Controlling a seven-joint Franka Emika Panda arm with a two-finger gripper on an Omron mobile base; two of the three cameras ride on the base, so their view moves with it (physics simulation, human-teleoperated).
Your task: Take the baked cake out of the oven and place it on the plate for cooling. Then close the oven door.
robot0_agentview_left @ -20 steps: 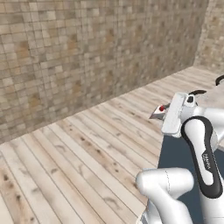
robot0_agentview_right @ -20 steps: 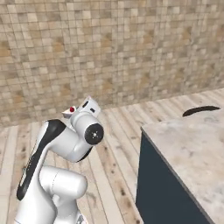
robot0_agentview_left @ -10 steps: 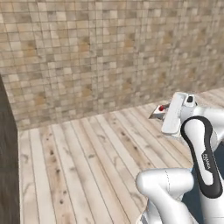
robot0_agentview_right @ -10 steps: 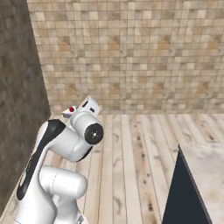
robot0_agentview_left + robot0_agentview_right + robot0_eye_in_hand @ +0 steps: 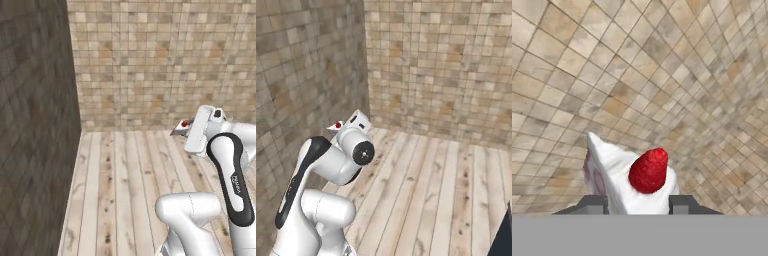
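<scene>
The baked cake (image 5: 629, 182), a white wedge topped with 1 red berry, is clamped between the 2 fingers of the gripper (image 5: 637, 204), partly closed on it. Cake and gripper are held aloft before the tiled wall (image 5: 165, 60), above the plank floor (image 5: 125, 190).

Rendered indoor room — tiled stone walls (image 5: 165, 60), plank floor (image 5: 125, 190)

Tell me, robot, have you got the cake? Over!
Gripper shut on the baked cake, red berry on top. Cake held up off the wooden floor, facing the tiled wall. Nothing in the way here.
</scene>
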